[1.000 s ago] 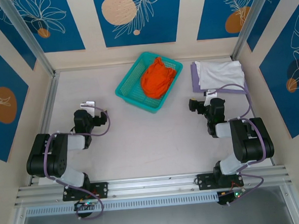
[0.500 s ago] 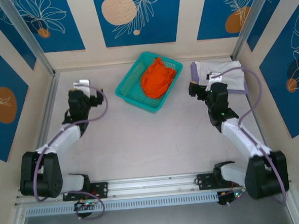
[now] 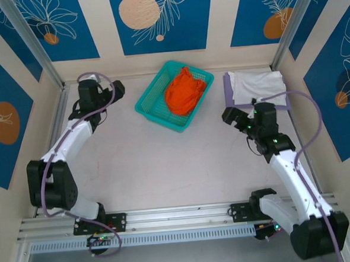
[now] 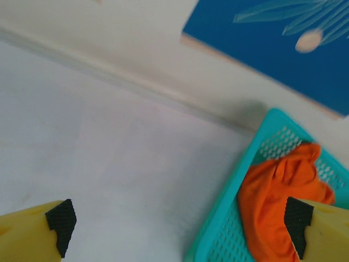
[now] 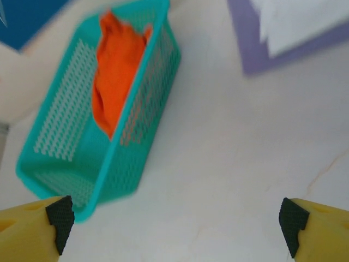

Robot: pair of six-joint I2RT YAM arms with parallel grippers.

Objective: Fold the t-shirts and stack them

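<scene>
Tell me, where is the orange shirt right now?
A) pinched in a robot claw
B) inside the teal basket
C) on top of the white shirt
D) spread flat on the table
B: the orange t-shirt lies bunched up inside the teal basket, with the basket's mesh walls around it.

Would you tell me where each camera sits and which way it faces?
Top external: overhead, behind, looking down; left arm and right arm show.
Left wrist: on the left arm, facing the teal plastic mesh basket; open left tool shows.
Right wrist: on the right arm, facing the basket too; open right tool shows.
Shared: the basket with its orange cloth t-shirt.
</scene>
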